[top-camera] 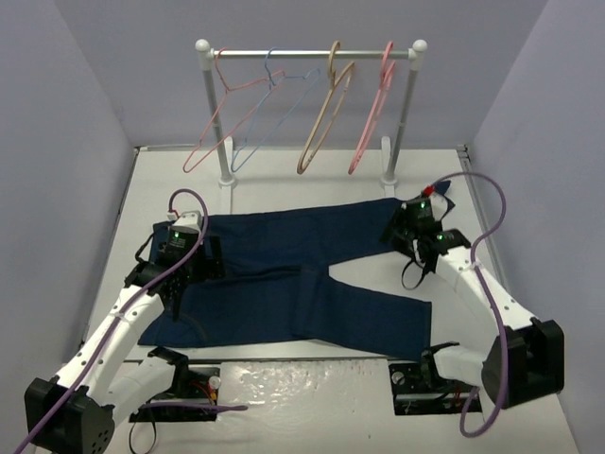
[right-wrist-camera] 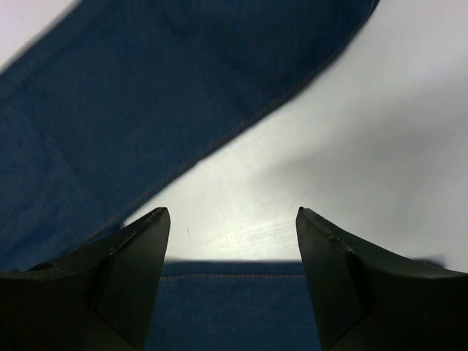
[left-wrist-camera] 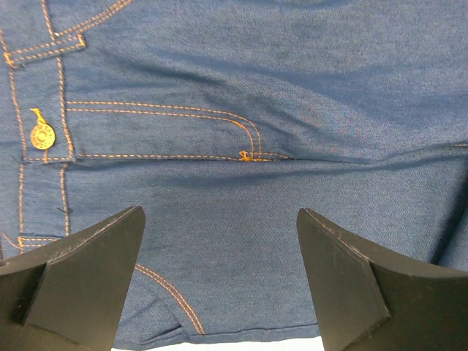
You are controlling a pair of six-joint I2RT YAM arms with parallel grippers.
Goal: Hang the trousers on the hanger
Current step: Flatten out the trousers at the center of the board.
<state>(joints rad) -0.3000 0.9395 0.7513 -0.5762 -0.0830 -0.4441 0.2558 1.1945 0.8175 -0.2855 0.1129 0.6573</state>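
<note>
The dark navy trousers (top-camera: 302, 274) lie flat on the white table (top-camera: 312, 175), waist to the left and both legs spread to the right. The tan hanger (top-camera: 326, 118) hangs on the rail at the back, apart from the garment. My left gripper (top-camera: 189, 279) hovers open over the waist end; the left wrist view shows pocket stitching and a brass button (left-wrist-camera: 42, 135) on the trousers (left-wrist-camera: 256, 110), with nothing between the fingers (left-wrist-camera: 95, 270) of that gripper (left-wrist-camera: 219, 219). My right gripper (top-camera: 405, 235) stands open beside the far leg's hem (right-wrist-camera: 234, 292), its fingertips (right-wrist-camera: 232, 219) over bare table.
A white rack (top-camera: 227, 113) at the back carries a pink hanger (top-camera: 219, 118), a light-blue hanger (top-camera: 269, 109) and another pink hanger (top-camera: 373, 113) beside the tan one. Lilac walls close in left, right and behind. The arm bases sit at the near edge.
</note>
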